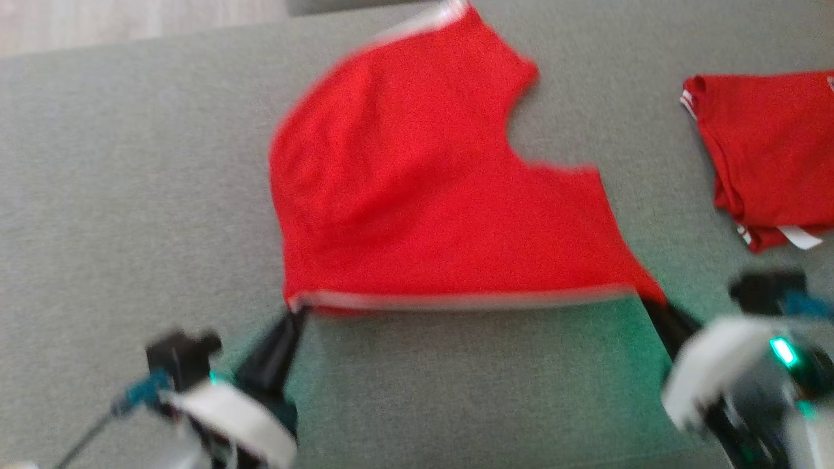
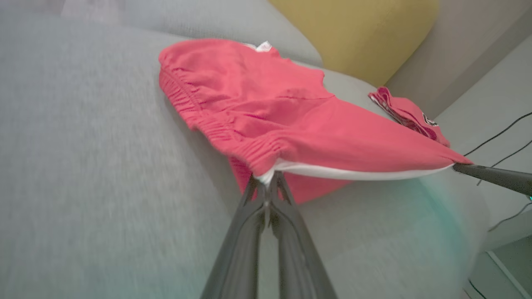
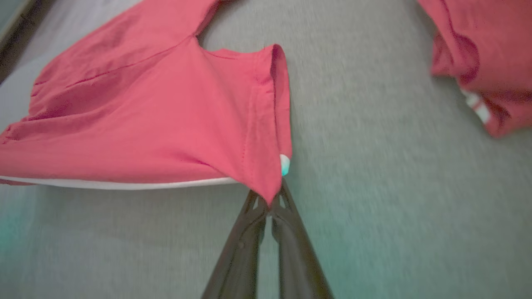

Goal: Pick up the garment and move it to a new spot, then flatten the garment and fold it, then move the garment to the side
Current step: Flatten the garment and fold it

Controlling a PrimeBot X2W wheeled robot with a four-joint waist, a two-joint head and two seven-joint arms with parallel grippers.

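In the head view, the red garment (image 1: 423,195) lies on the grey cushion (image 1: 98,195), its near edge stretched between the left gripper (image 1: 296,316) and the right gripper (image 1: 651,303). The left wrist view shows fingers pinched on the waistband corner, and the right wrist view shows fingers clamped on a hem corner. This looks like the folding step, so next the taut edge needs carrying over the garment.

The garment (image 1: 423,195) lies in the middle of the upholstered surface (image 1: 130,195), its near edge stretched between 2 grippers. The left gripper (image 1: 296,316) is at its near left corner and the right gripper (image 1: 651,303) at its near right corner. A second, folded garment (image 1: 769,156) lies on the same surface to the far right, well apart from the first, and a cushion (image 2: 361,33) sits behind the surface.
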